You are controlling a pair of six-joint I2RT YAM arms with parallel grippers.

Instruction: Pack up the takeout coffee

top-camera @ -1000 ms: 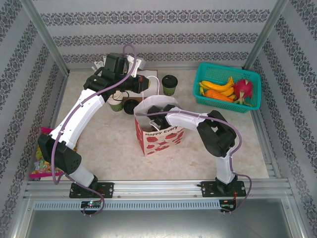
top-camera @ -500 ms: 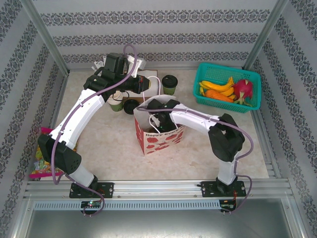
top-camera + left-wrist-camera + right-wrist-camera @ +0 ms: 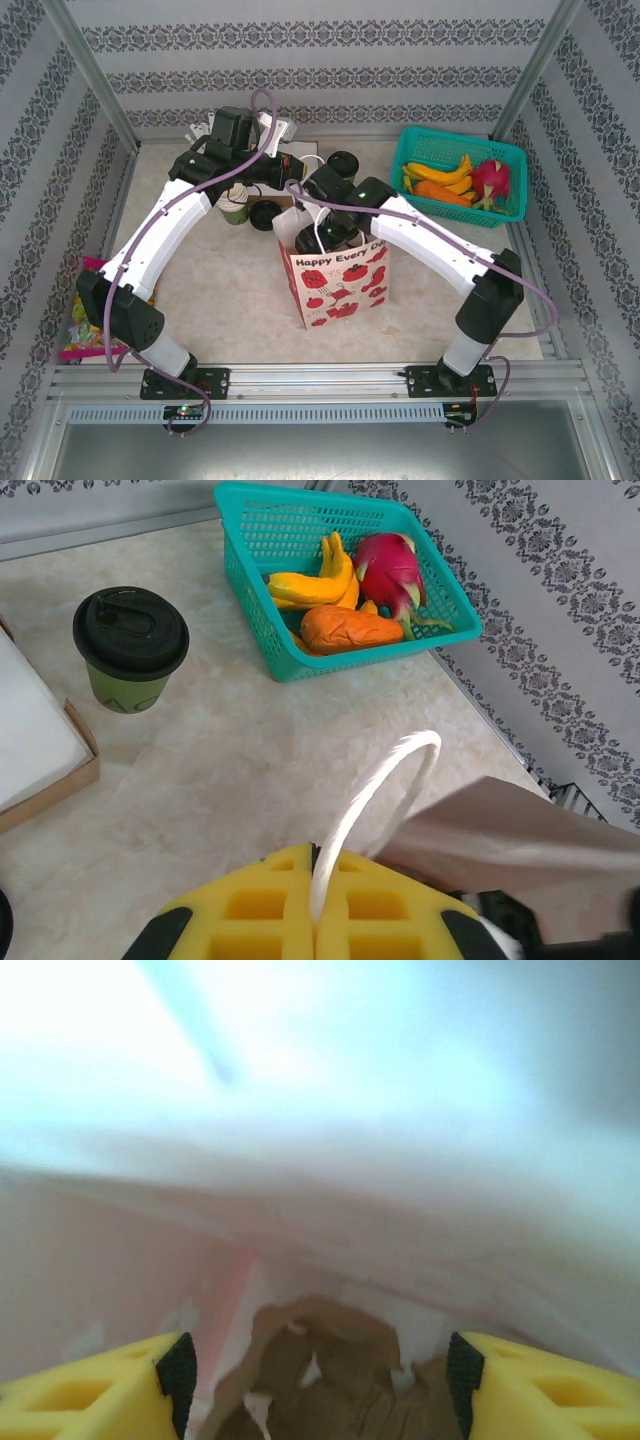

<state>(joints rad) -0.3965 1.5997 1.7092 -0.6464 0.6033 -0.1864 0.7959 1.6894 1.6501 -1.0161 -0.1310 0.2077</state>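
Okay, left gripper is clenched on the bag handle. Right gripper sits inside the paper bag, jaws spread wide, empty. Takeout coffee stands upright on the table at the bag's 12 o'clock, not yet packed. Likely light, thin-walled and crushable, and the lid may pop, so grip mid-wall gently.

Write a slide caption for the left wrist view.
Left gripper shut on white cord bag handle; black-lidded olive-green paper cup and teal plastic fruit basket beyond.
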